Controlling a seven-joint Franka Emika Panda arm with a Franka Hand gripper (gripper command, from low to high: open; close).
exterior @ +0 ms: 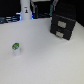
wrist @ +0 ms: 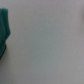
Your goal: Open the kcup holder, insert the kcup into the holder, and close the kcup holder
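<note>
In the exterior view the kcup [exterior: 16, 47], a small white pod with a green top, stands alone on the white table toward that view's left. The kcup holder [exterior: 62, 25], a black boxy drawer unit, sits at the back toward the exterior view's right, with its drawers pushed in. The teal gripper fingers show at the top of the exterior view, just above and behind the holder, and nothing is near the pod. The wrist view is blurred: a plain grey surface with a teal shape [wrist: 5, 35] at one edge that is most likely a gripper finger.
A white bottle-shaped thing [exterior: 25, 9] stands at the back of the table [exterior: 45, 60] with a small blue light [exterior: 31, 16] beside it. Dark clutter lines the far edge behind it.
</note>
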